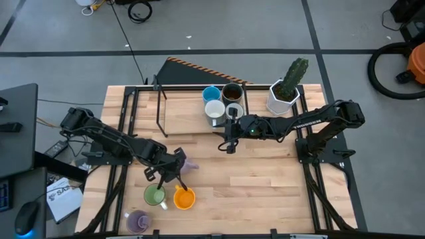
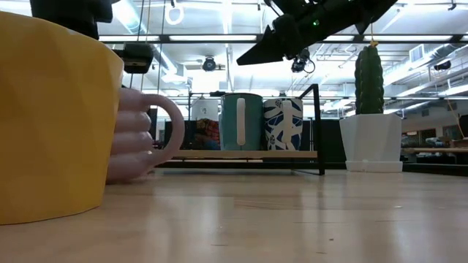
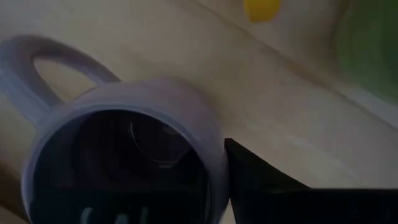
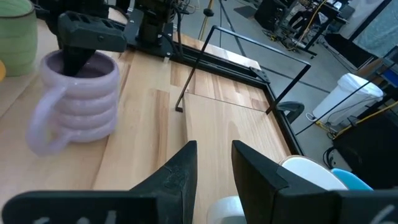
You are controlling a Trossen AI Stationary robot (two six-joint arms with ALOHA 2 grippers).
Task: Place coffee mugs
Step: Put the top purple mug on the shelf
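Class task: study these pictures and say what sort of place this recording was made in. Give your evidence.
Probably a robotics lab or workshop: a wooden table on a bare concrete floor with loose cables, and equipment stands beyond.

Even bright overhead ceiling lights, soft shadows, blurred purple mug (image 3: 124, 155) close up, defocused yellow mug (image 2: 51, 117)

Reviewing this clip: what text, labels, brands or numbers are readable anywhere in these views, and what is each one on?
"SA": only these letters read, on the white paper lying off the table's left edge in the high view; the rest is too small.
Blue and white mug on the rack: a pattern, no words.
Other mugs and the cactus pot: no readable text.
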